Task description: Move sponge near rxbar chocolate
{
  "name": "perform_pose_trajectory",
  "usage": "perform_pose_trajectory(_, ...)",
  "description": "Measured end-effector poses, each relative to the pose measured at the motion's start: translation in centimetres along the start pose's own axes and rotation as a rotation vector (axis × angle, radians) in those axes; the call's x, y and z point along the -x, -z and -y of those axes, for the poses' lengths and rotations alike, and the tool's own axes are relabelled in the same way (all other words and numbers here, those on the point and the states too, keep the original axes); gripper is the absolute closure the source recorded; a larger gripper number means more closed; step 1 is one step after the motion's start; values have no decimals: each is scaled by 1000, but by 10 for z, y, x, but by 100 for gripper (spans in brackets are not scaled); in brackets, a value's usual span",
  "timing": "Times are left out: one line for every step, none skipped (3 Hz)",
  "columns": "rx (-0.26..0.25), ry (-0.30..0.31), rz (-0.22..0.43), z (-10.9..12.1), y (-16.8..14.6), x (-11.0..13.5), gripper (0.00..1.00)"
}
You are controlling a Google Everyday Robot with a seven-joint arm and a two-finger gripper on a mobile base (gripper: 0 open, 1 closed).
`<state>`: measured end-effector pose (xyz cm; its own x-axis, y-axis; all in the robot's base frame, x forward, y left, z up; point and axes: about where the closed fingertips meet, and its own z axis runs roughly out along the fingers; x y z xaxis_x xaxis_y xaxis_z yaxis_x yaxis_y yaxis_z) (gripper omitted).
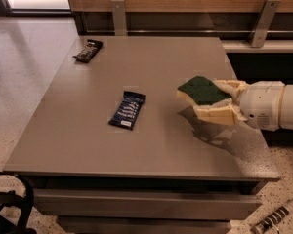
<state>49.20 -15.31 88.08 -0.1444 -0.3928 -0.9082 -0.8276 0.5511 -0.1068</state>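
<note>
Grey table [88,145] stands on a speckled floor, with a wood-panelled wall and two metal brackets behind it. Robot arm enters from the right edge. Its gripper [209,98] sits over the right half of the table, fingers closed onto the sponge [203,90], one on each side. Sponge is held green face up, slightly tilted, and appears raised off the surface, with a shadow on the tabletop beneath it. Black snack bar [88,50] lies flat at the far left corner of the table, well apart from the sponge. Blue-wrapped bar [127,109] lies flat near the table's centre, between the two but nearer the sponge, touching neither.
</note>
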Motion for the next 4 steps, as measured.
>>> perform_pose_trajectory(-5,53,-36,30,-6,26,100)
perform_pose_trajectory(-27,91,-97,61,-42,63,100)
perform_pose_trajectory(-50,80,-128,74,-88,92,100)
perform_pose_trajectory(-78,60,-116,90,-128,118,100)
